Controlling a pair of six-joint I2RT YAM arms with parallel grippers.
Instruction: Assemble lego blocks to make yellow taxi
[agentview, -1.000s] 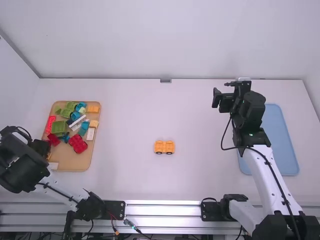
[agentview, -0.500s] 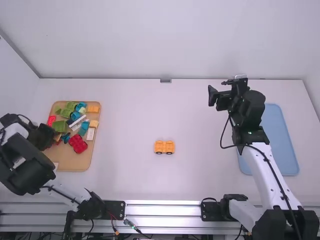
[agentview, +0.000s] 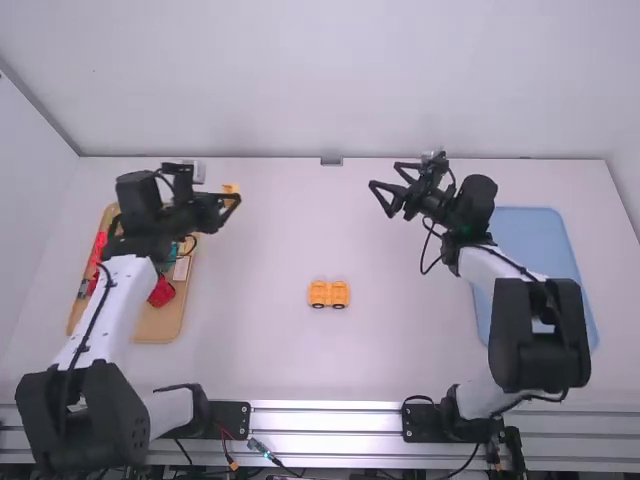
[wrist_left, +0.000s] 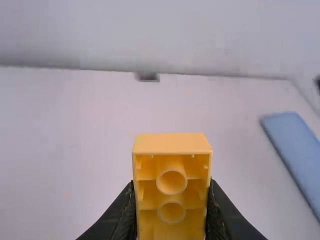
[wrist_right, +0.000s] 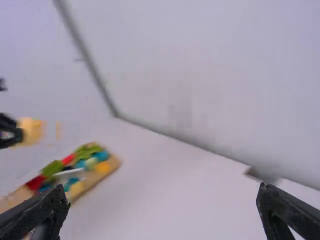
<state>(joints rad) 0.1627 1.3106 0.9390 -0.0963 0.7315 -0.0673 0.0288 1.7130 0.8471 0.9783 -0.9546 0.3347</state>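
Wheeled yellow piece (agentview: 328, 294): on the counter (agentview: 260, 350), wheels down.
Left claw (agentview: 233, 198): closed around a yellow block (wrist_left: 172, 145), in the air, left of and beyond the wheeled yellow piece.
Right claw (agentview: 384, 175): spread wide, empty, right of and beyond that piece.
Wooden tray (agentview: 158, 325): left of it, bearing coloured blocks (agentview: 161, 291).
Blue tray (agentview: 545, 235): right of it.

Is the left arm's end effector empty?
No, the left end effector has a yellow block clamped between its fingers.
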